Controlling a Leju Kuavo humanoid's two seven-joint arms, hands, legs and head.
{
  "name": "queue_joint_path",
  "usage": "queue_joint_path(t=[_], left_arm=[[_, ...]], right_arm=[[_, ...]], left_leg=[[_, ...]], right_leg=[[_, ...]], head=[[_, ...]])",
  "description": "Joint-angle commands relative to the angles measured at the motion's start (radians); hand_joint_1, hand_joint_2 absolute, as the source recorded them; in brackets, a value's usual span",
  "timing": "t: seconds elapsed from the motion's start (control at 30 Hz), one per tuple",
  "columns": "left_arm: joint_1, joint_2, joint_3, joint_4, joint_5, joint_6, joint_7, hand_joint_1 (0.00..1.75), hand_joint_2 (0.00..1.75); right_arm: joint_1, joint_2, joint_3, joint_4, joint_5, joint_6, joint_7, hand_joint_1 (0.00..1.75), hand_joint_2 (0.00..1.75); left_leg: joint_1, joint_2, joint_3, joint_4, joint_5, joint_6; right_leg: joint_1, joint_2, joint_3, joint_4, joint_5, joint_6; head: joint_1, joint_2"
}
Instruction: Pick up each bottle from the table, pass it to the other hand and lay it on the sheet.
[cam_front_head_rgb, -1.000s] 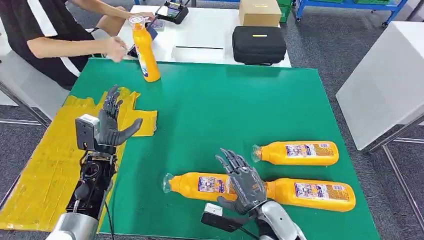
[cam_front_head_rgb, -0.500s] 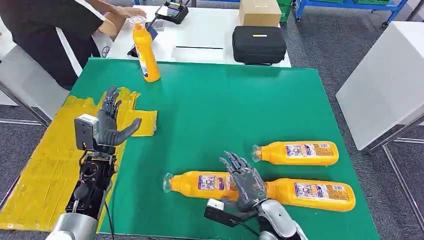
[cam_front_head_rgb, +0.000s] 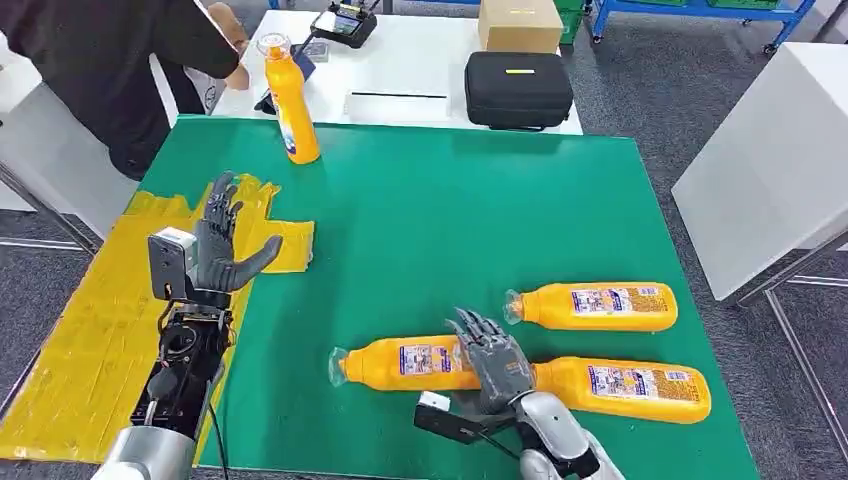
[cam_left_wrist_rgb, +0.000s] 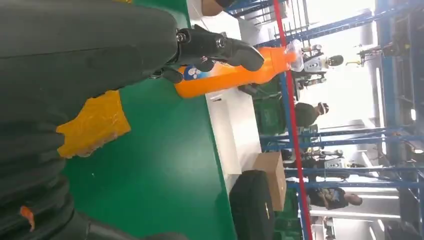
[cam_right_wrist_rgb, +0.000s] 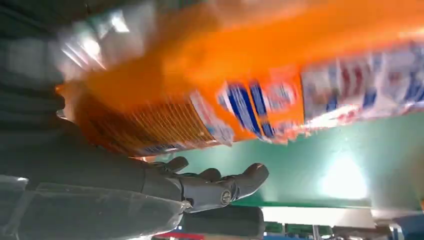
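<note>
Three orange bottles lie at the green table's (cam_front_head_rgb: 440, 220) five o'clock; the right hand (cam_front_head_rgb: 492, 362) rests, fingers spread, on the nearest bottle (cam_front_head_rgb: 405, 362), whether gripping I cannot tell. A fourth bottle (cam_front_head_rgb: 290, 100) stands upright at eleven o'clock. The left hand (cam_front_head_rgb: 222, 240) hovers empty, fingers apart, over the yellow sheet (cam_front_head_rgb: 90, 340) at nine o'clock.

**Green desk: surface contents**

The green desk (cam_front_head_rgb: 430, 215) carries a yellow sheet (cam_front_head_rgb: 90, 330) along its left edge. One orange bottle (cam_front_head_rgb: 290, 100) stands upright at the far left corner. Three orange bottles lie flat near the front right: (cam_front_head_rgb: 400, 362), (cam_front_head_rgb: 595, 305), (cam_front_head_rgb: 625, 388).
</note>
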Motion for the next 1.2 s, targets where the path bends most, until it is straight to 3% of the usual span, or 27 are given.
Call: queue_joint_path(t=[0.03,0.1,0.13,0.17,0.2,0.23,0.27,0.33,0.47,0.57,0.77,1.2], left_arm=[[-0.025,0.009,0.016,0.027,0.002,0.000,0.008,0.00,1.75],[-0.025,0.009,0.016,0.027,0.002,0.000,0.008,0.00,1.75],[-0.026,0.009,0.016,0.028,0.002,0.000,0.008,0.00,1.75],[-0.026,0.009,0.017,0.028,0.002,0.001,0.009,0.00,1.75],[-0.027,0.010,0.017,0.029,0.002,0.001,0.009,0.00,1.75],[-0.027,0.010,0.018,0.030,0.003,0.002,0.008,0.00,1.75],[-0.026,0.011,0.019,0.029,0.004,0.002,0.008,0.00,1.75],[-0.023,0.012,0.020,0.029,0.004,0.003,0.008,0.00,1.75],[-0.020,0.012,0.020,0.029,0.005,0.003,0.006,0.00,1.75],[-0.017,0.017,0.023,0.028,0.009,0.003,0.001,0.00,1.75],[-0.010,0.021,0.018,0.025,0.020,0.009,-0.007,0.00,1.75],[0.014,0.012,0.021,-0.026,0.023,0.004,0.001,0.00,1.75]], right_arm=[[-0.047,0.010,0.000,0.109,-0.001,0.010,-0.004,0.00,1.75],[-0.047,0.010,0.000,0.109,-0.001,0.010,-0.004,0.00,1.75],[-0.049,0.009,0.005,0.115,0.001,0.012,-0.005,0.09,1.75],[-0.052,0.007,0.008,0.120,0.002,0.014,-0.006,0.35,1.75],[-0.053,0.004,0.011,0.123,0.002,0.014,-0.009,0.75,1.75],[-0.058,0.002,0.015,0.130,-0.001,0.011,-0.014,0.98,1.75],[-0.063,0.001,0.015,0.135,-0.003,0.009,-0.018,1.47,1.75],[-0.071,0.002,0.015,0.143,-0.006,0.007,-0.021,1.59,1.75],[-0.079,0.001,0.013,0.150,-0.008,0.008,-0.024,1.61,1.75],[-0.098,-0.003,0.013,0.180,-0.014,0.011,-0.037,1.75,1.75],[-0.134,-0.006,0.026,0.244,-0.034,-0.019,-0.068,1.75,1.75],[-0.131,0.009,0.012,0.202,-0.043,-0.054,-0.064,1.75,1.75]], left_leg=[[0.000,0.002,0.005,-0.001,-0.002,-0.002],[0.000,0.003,0.005,-0.001,-0.002,-0.002],[0.000,0.002,0.003,-0.001,-0.001,-0.001],[0.001,0.002,0.005,-0.001,-0.002,-0.002],[0.001,0.003,0.007,0.000,-0.003,-0.003],[0.001,0.002,0.004,0.000,-0.002,-0.002],[0.000,0.002,0.006,0.000,-0.002,-0.002],[0.001,0.003,0.005,-0.001,-0.002,-0.002],[0.000,0.002,0.004,-0.001,-0.001,-0.002],[0.000,0.003,0.006,-0.001,-0.002,-0.002],[0.000,0.004,0.007,-0.001,-0.002,-0.002],[0.000,0.002,0.004,0.000,-0.001,-0.001]], right_leg=[[0.001,0.000,0.005,-0.001,-0.002,-0.002],[0.001,0.000,0.005,-0.001,-0.002,-0.002],[0.001,0.000,0.003,-0.001,-0.001,-0.001],[0.001,0.000,0.004,-0.001,-0.001,-0.002],[0.001,0.000,0.006,-0.001,-0.002,-0.002],[0.001,0.000,0.004,-0.001,-0.001,-0.002],[0.001,0.000,0.005,-0.001,-0.002,-0.002],[0.001,0.001,0.005,-0.001,-0.001,-0.002],[0.000,0.000,0.004,-0.001,-0.001,-0.002],[0.001,0.001,0.005,-0.001,-0.001,-0.002],[0.001,0.001,0.006,-0.001,-0.001,-0.002],[0.001,0.000,0.003,-0.001,-0.001,-0.001]], head=[[0.000,0.000],[0.000,0.000],[0.000,0.000],[0.000,0.000],[0.000,0.000],[0.000,0.000],[0.000,0.000],[0.000,0.000],[0.000,0.000],[0.000,0.000],[0.000,0.000],[0.000,0.000]])
